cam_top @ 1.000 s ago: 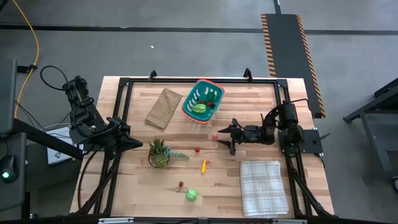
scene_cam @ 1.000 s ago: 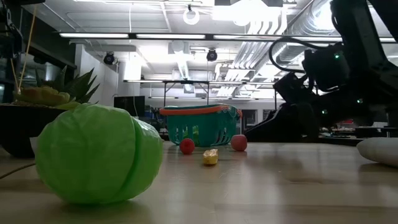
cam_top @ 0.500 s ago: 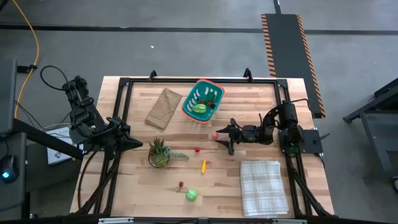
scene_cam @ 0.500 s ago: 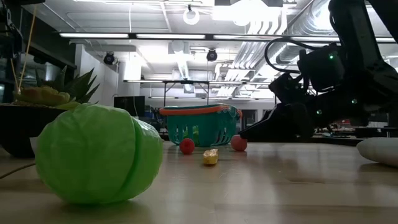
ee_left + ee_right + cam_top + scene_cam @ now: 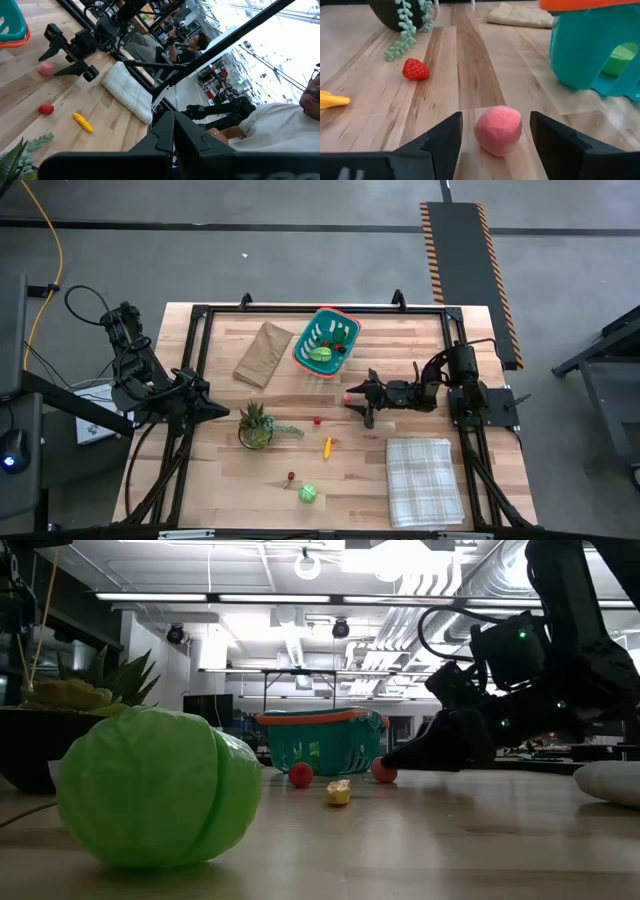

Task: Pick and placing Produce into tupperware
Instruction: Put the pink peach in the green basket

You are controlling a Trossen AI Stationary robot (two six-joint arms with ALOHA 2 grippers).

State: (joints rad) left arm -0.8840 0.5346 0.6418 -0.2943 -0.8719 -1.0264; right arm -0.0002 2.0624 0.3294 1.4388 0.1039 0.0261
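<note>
Right gripper (image 5: 352,401) sits low over the table (image 5: 400,340) with its fingers (image 5: 438,141) spread wide, one on each side of a pink produce piece (image 5: 498,130) that lies between them, seemingly untouched. One teal tupperware (image 5: 326,341) with an orange rim stands just beyond it, holding a green piece (image 5: 321,353) and what looks like a few small dark red bits. Five produce pieces lie loose on the wood: the pink one, a strawberry (image 5: 317,420), a yellow-orange piece (image 5: 327,446), a small red piece (image 5: 291,476) and a green cabbage (image 5: 308,494). Also on the table are one potted plant (image 5: 255,424), one brown paper bag (image 5: 263,352) and one checked cloth (image 5: 425,480). Left gripper (image 5: 213,409) waits closed at the table's left edge. No writing is legible.
</note>
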